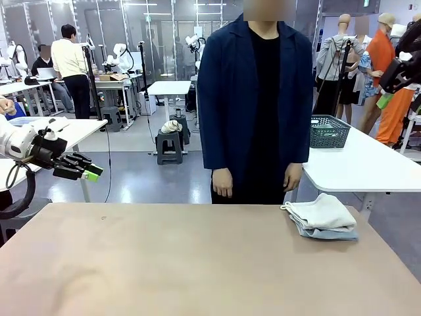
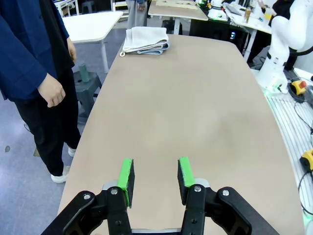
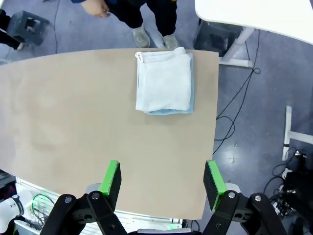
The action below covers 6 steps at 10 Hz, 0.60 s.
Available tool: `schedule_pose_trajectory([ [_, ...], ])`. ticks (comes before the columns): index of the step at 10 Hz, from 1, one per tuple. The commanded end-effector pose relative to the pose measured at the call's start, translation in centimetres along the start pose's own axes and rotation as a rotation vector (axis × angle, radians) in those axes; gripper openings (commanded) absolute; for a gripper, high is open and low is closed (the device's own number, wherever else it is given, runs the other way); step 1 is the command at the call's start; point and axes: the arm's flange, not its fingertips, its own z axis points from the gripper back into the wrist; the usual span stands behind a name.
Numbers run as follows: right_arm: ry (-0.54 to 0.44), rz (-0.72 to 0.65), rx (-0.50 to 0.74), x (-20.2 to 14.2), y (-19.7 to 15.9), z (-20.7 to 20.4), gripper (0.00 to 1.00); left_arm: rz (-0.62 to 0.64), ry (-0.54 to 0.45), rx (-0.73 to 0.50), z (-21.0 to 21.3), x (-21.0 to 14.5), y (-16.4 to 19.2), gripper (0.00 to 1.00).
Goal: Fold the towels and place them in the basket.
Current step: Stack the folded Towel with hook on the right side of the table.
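A stack of folded towels [image 1: 322, 217], cream-beige on top of pale grey-blue, lies at the table's far right corner. The left wrist view shows the towels [image 2: 145, 40] far ahead, and the right wrist view shows the towels [image 3: 164, 81] from high above. The basket [image 1: 329, 130], dark with lattice sides, stands on a white side table behind the right end. My left gripper [image 1: 92, 172] hovers off the table's left end, open, with nothing between its fingers [image 2: 126, 177]. My right gripper [image 3: 162, 178] hangs high over the table's right part, open wide and empty.
A person in a dark blue jacket [image 1: 256, 99] stands at the far edge, hands [image 1: 223, 183] hanging at the sides. The tan table [image 1: 197, 263] is bare apart from the towels. The white side table [image 1: 368, 164] sits close to the far right corner.
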Motion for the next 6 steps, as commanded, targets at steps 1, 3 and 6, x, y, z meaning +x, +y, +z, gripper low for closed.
schedule_pose_trajectory([
  [1,0.007,-0.002,0.012,0.2,0.05,0.12,0.85,-0.006,0.006,-0.007,-0.05,0.16,-0.12,0.48],
  [3,0.007,-0.002,0.012,0.2,0.05,0.12,0.85,-0.006,0.006,-0.007,-0.05,0.16,-0.12,0.48],
  [6,0.007,-0.002,0.012,0.2,0.05,0.12,0.85,-0.006,0.006,-0.007,-0.05,0.16,-0.12,0.48],
])
